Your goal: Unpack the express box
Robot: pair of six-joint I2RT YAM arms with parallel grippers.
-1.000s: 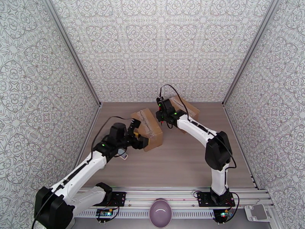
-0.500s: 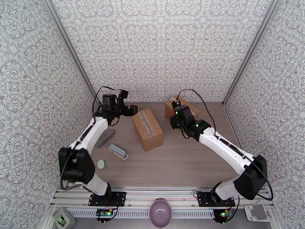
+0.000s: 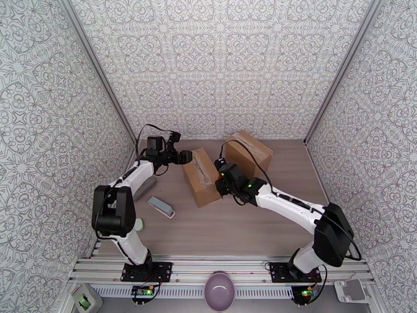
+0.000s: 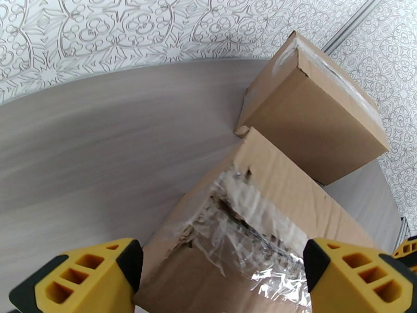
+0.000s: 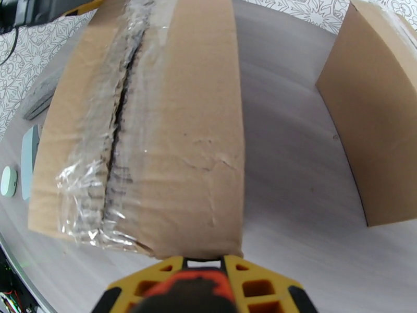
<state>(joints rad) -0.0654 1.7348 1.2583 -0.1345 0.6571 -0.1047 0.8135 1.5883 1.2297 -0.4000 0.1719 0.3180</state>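
left arm point(image 3: 133, 176): extended far-left, jaws spread wide | right arm point(image 3: 284, 200): stretched toward centre, jaws clamped on orange tool point(image 5: 190, 290)

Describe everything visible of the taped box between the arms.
The brown cardboard box lies flat on the table, closed, its top seam under wrinkled clear tape that is torn and slit lengthwise. The open left end effector straddles its far end; the right end effector, shut on an orange-and-black object, sits by its near-right corner. Contact is unclear.
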